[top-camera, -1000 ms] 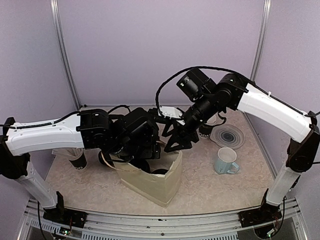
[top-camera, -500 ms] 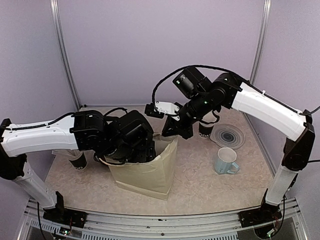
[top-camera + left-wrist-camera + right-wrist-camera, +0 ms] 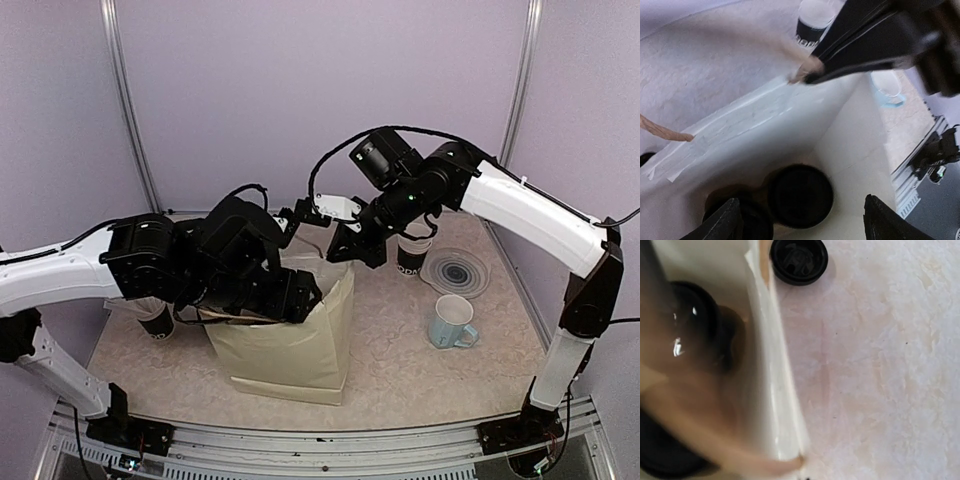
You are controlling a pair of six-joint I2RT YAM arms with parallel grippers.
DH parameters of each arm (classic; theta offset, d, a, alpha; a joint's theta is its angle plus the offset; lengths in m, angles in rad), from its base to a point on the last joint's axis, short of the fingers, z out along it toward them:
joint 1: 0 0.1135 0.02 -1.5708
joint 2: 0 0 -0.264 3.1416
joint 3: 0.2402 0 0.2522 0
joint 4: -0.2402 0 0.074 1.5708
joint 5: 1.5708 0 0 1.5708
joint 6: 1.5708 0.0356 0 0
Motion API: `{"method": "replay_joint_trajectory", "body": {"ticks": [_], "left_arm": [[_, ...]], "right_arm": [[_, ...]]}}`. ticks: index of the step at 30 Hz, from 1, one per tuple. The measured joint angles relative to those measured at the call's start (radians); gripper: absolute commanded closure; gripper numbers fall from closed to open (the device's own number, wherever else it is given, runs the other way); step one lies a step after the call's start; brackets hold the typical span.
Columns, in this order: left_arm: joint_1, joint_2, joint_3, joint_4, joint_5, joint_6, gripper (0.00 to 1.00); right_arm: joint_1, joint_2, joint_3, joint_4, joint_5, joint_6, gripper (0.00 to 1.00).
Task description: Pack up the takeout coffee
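A cream paper bag (image 3: 290, 345) stands mid-table. Inside it, two takeout coffee cups show their black lids (image 3: 800, 195) (image 3: 747, 220) at the bottom. My left gripper (image 3: 805, 225) hangs open in the bag's mouth above those lids, holding nothing; the top view shows it at the bag's rim (image 3: 295, 295). My right gripper (image 3: 342, 250) is shut on the bag's tan handle (image 3: 802, 70) at the far rim. Another black cup with white lettering (image 3: 410, 258) stands behind the right arm. A black lid (image 3: 798, 260) sits on the table outside the bag wall (image 3: 775, 370).
A light-blue mug (image 3: 452, 322) stands right of the bag, with a round ringed mat (image 3: 455, 270) behind it. A black cup (image 3: 157, 320) sits at the left, mostly hidden under my left arm. Purple walls close in the back and sides.
The bag has been pulled from leaning to upright. My right gripper closed on its handle and lifted back. My left arm moved up, its gripper still in the bag's mouth.
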Motion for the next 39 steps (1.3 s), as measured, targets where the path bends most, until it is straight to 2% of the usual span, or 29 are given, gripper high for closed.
{"method": "replay_joint_trajectory", "body": {"ticks": [8,12,20,28,38,39], "left_arm": [[-0.003,-0.238,-0.093,0.338,-0.018,0.141,0.19],[0.003,-0.288,-0.150,0.452,-0.077,0.158,0.19],[0.001,-0.281,-0.273,0.655,-0.149,0.187,0.20],[-0.028,-0.274,-0.447,0.969,-0.253,0.252,0.17],[-0.026,-0.227,-0.520,1.162,-0.373,0.307,0.11],[-0.022,-0.230,-0.543,1.191,-0.379,0.314,0.11]], "right_arm": [[-0.047,0.000,-0.012,0.045,-0.042,-0.035,1.00],[-0.060,0.000,-0.012,0.068,-0.066,-0.059,1.00],[-0.070,0.000,-0.012,0.074,-0.082,-0.082,1.00],[-0.085,0.000,-0.012,0.074,-0.090,-0.092,1.00],[-0.121,0.000,-0.021,0.084,-0.101,-0.100,1.00],[-0.127,0.000,-0.026,0.087,-0.104,-0.100,0.88]]}}
